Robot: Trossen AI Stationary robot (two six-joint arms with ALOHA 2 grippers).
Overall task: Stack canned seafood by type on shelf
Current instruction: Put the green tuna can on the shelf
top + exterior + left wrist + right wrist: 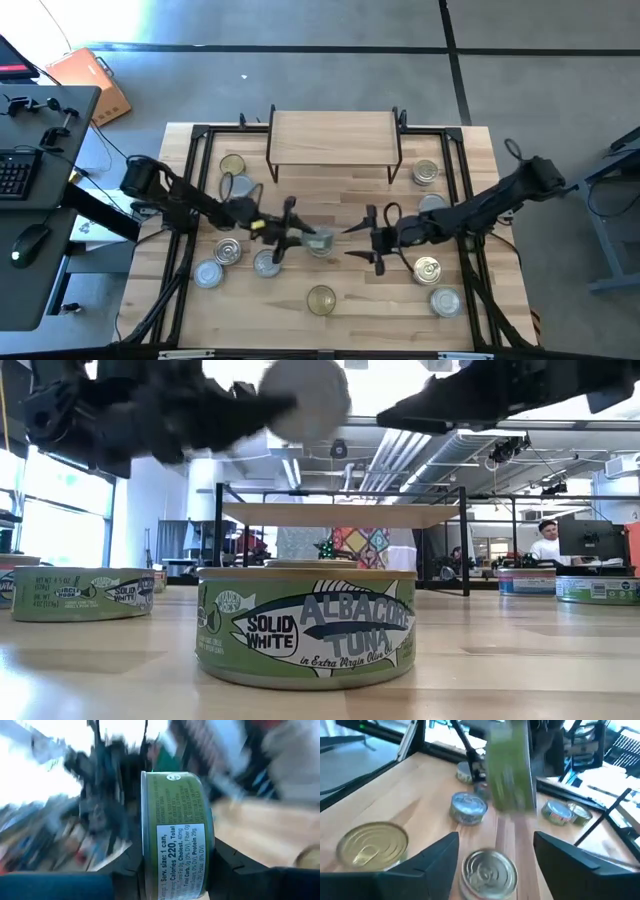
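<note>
Tin (177,832) with a green label sits clamped edgewise between the left gripper's (290,232) two dark fingers (231,865), which press on its flat faces; nutrition text on the label reads sideways in the left wrist view. In the high view this tin hangs above the middle of the butcher-block tabletop (350,300), well in front of the shelf (333,136). The low view shows it lifted clear of the wood, silver face toward the camera.

Right gripper (362,240) is just beside it, facing the left one. Its jaws stand spread and hold nothing; the right wrist view shows the green tin between and beyond its fingertips, not touched.

Shelf top carries no tins. The other tins lie loose on the tabletop: a group on the left side (228,251), several on the right (427,268), one gold-topped tin (321,298) near the front edge. A tin labelled albacore tuna (306,628) stands upright closest to the low camera.
</note>
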